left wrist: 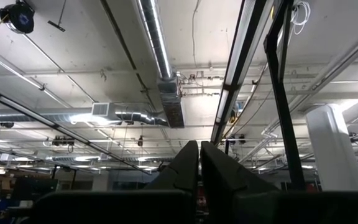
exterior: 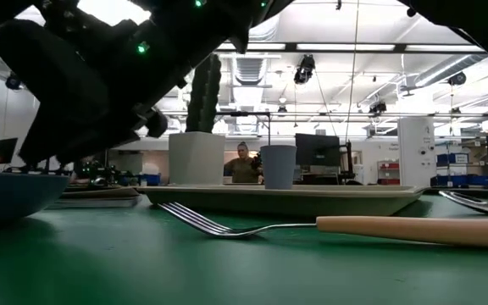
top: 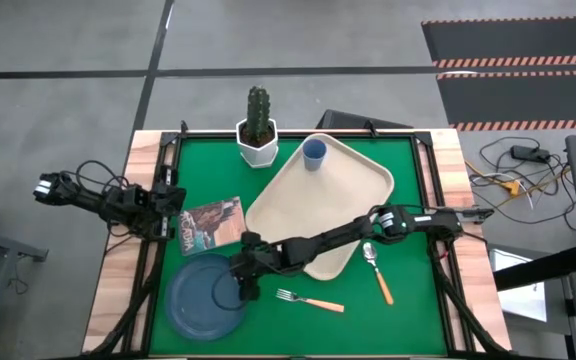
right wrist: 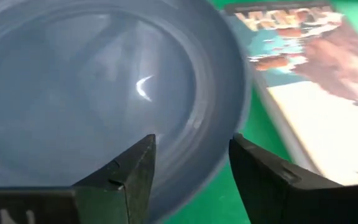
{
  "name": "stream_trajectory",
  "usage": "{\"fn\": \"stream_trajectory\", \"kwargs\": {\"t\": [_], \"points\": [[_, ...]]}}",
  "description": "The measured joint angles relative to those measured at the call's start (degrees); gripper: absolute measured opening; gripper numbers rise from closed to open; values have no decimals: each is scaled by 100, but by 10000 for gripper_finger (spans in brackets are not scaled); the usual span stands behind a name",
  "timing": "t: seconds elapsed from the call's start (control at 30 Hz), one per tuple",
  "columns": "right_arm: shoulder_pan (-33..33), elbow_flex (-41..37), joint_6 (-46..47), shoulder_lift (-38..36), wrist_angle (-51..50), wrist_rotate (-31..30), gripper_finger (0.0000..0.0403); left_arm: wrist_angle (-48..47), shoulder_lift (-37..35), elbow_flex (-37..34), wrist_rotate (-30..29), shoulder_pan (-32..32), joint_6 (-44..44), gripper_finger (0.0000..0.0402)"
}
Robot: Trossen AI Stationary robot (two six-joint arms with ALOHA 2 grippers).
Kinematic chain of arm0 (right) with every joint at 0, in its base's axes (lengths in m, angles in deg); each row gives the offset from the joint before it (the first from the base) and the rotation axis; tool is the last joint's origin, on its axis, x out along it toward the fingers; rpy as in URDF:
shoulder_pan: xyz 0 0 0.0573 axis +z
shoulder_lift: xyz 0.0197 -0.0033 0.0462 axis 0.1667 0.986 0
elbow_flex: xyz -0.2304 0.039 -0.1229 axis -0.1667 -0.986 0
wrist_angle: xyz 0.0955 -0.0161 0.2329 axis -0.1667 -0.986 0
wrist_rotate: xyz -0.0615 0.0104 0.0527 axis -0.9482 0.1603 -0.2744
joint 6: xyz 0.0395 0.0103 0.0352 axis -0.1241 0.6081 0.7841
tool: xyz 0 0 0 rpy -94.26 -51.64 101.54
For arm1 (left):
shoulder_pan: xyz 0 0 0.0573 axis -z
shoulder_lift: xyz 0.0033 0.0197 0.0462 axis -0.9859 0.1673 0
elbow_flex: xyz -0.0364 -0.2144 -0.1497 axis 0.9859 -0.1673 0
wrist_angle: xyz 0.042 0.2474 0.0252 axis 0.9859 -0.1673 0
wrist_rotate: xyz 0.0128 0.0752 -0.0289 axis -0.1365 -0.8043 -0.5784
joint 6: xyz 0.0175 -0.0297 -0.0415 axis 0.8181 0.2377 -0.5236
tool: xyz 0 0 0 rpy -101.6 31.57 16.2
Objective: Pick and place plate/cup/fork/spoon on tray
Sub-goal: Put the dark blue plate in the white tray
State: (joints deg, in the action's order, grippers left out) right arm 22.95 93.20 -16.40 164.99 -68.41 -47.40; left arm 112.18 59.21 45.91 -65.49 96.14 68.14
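Right pincer spread open, straddling the plate rim nearest the tray — lined up for an edge grab. Plate flat on tabletop, just off the tray's corner. Left pincer clenched — parked.

In the high view the right arm covers part of the tray's near rim, & the right gripper hides a bit of the plate's edge, so contact w/ the rim can't be told there. In the low view the plate is cut off at the pic's left edge, the spoon runs off the right edge, & the person in the room behind is too small to make out, partly hidden by the cup. Right wrist view: plate overruns the frame, picture card is blurred & cut off; left wrist view shows only ceiling past the left gripper's closed fingers, so nothing of the table.
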Motion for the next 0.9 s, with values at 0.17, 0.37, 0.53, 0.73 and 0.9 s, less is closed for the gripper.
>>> {"fn": "stream_trajectory", "kwargs": {"t": [0.17,0.37,0.53,0.73,0.9], "points": [[-25,-95,259,0,8,-211,196,-2,-2,0,-1,-1,0,0],[-32,-272,551,0,16,-146,196,-1,5,0,-2,0,0,0],[-27,-387,968,-4,140,159,189,0,5,0,-2,0,0,0],[-36,-607,1413,-9,499,350,150,-2,5,0,0,0,0,0],[-45,-624,1443,-11,512,350,86,-2,5,0,-2,-1,0,0]]}}
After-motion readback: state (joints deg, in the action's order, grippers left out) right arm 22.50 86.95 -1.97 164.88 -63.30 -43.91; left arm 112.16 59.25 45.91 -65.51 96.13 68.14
